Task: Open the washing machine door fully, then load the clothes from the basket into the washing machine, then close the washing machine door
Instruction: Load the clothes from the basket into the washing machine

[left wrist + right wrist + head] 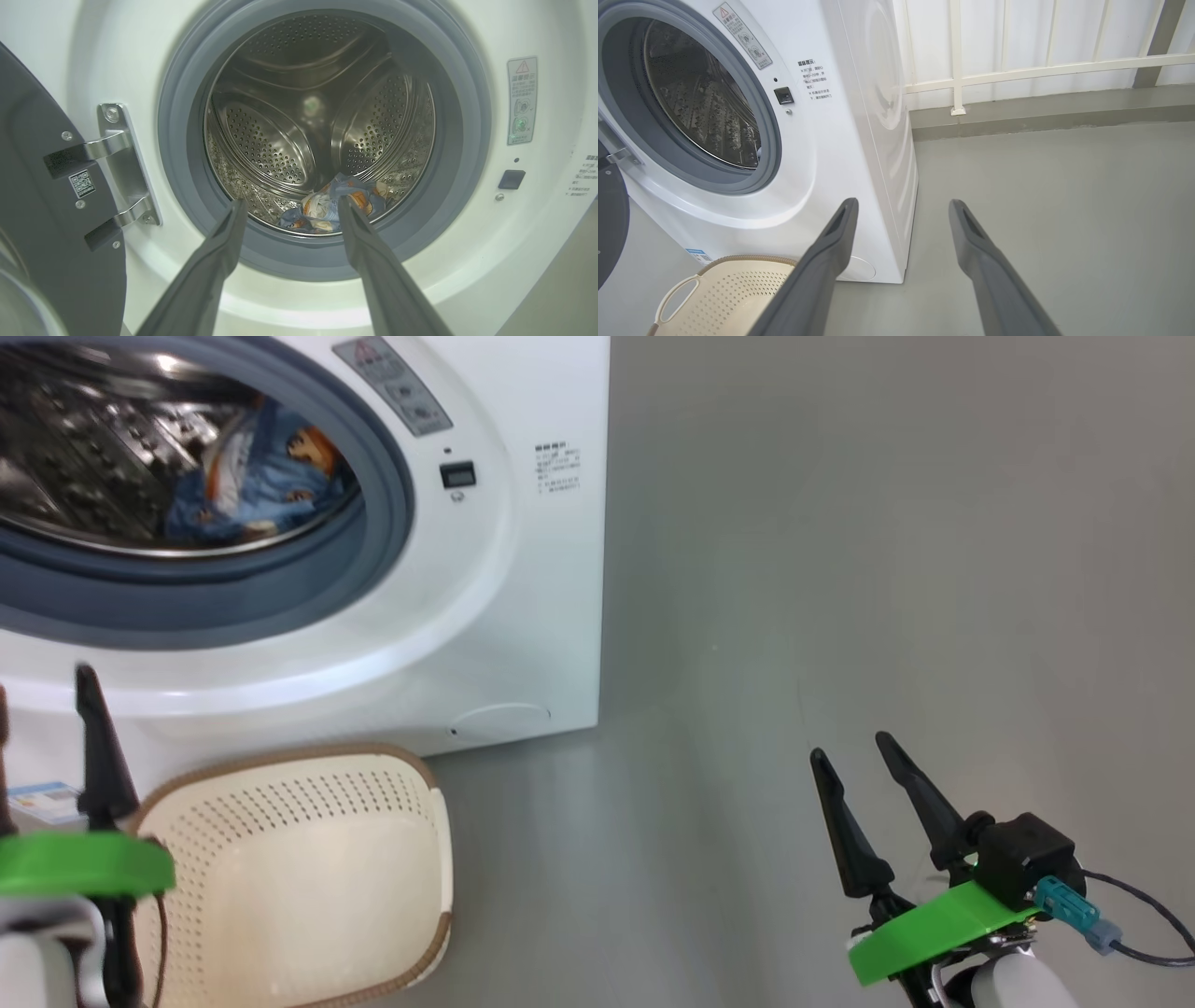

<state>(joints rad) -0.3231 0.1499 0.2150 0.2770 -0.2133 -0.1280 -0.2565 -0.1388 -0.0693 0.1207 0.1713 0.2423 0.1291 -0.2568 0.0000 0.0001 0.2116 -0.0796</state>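
The white washing machine [523, 588] stands with its drum open. Its black door [46, 210] is swung wide to the left on steel hinges [124, 172]. The light-blue printed clothes [266, 476] lie at the bottom of the steel drum [289, 121], also seen as clothes [327, 207] in the left wrist view. On the floor in front sits the cream basket [299, 877], with nothing in it. My left gripper [290, 203] is open, aimed at the drum mouth from outside, near the basket's left rim [42, 681]. Open and holding nothing, my right gripper [850, 749] hovers over bare floor to the machine's right [902, 204].
Grey floor [887, 569] stretches to the right of the machine. A white railing [1017, 70] and a low kerb [1041, 112] run along the wall behind it. The basket [724, 298] stands close against the machine's front, under the door opening.
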